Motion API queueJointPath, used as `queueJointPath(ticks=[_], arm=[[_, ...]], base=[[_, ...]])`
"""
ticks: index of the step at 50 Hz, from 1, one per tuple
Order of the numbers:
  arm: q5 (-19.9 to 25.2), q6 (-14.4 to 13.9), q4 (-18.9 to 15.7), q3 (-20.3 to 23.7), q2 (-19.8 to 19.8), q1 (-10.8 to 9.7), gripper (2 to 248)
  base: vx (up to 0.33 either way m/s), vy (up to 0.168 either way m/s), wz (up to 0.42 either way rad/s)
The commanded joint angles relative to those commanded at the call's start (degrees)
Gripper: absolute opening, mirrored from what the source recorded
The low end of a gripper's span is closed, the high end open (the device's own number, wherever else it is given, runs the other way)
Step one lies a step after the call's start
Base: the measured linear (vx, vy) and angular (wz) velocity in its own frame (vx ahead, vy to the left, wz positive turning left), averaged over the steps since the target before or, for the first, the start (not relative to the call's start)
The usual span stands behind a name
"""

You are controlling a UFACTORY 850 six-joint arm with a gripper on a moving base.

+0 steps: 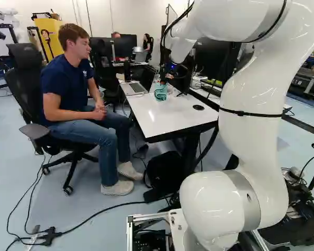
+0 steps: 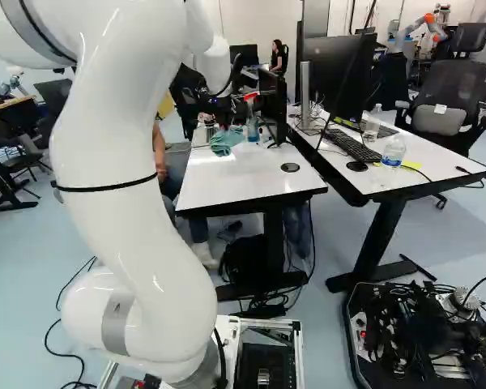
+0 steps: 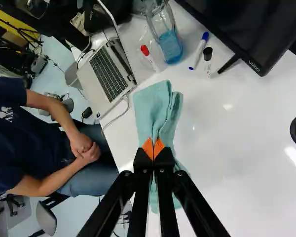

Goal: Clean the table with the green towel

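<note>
One black gripper (image 1: 163, 80) has its two fingers drawn in narrow, and I can see both orange pads (image 3: 159, 146) pinching the one green towel (image 3: 155, 111) between them. That towel hangs bunched above the white table (image 3: 227, 148), part ahead of the fingertips, part under them. Past it I count three markers, capped red (image 3: 149, 58), blue (image 3: 200, 51) and black (image 3: 207, 61), plus one bottle (image 3: 170, 44) of blue liquid, one open laptop (image 3: 106, 74) and one black screen (image 3: 251, 24) near the dark-capped marker

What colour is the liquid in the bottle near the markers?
The liquid is blue; it shows best in the wrist view.
</note>
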Motion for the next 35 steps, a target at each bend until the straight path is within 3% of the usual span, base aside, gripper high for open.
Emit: queueJointPath(ticks=[17,35], arm=[[-5.2,0.0,-3.0,-5.6,-4.5,-0.6,21],[-6.0,0.0,-3.4,-9.7,-7.8,-0.5,21]], base=[[0.0,0.0,0.0],[0.0,0.0,0.0]])
